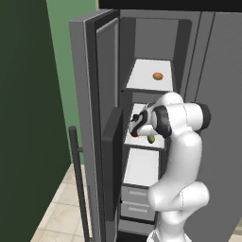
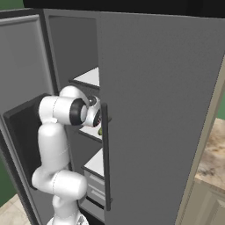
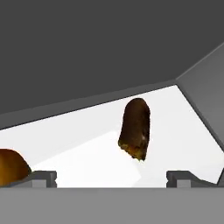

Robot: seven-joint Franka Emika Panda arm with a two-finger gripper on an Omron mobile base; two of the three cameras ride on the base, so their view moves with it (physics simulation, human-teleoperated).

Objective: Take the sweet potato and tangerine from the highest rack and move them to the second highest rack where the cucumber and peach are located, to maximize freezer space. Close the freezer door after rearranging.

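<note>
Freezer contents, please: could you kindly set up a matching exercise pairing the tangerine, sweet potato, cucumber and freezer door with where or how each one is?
Things:
1. tangerine
2. sweet potato
3. cucumber
4. freezer door

Places or states:
A. swung open
B. green, beside the arm's wrist
C. alone on the highest rack
D. dark brown, lying on a white shelf ahead of the open gripper

Pairs: 1-C, 2-D, 3-B, 4-A

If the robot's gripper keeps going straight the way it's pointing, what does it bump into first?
Most likely the sweet potato. In the hand view it lies on the white second highest rack, right ahead between the open fingertips of the gripper. The peach sits off to the side. How far ahead is hard to judge.
</note>
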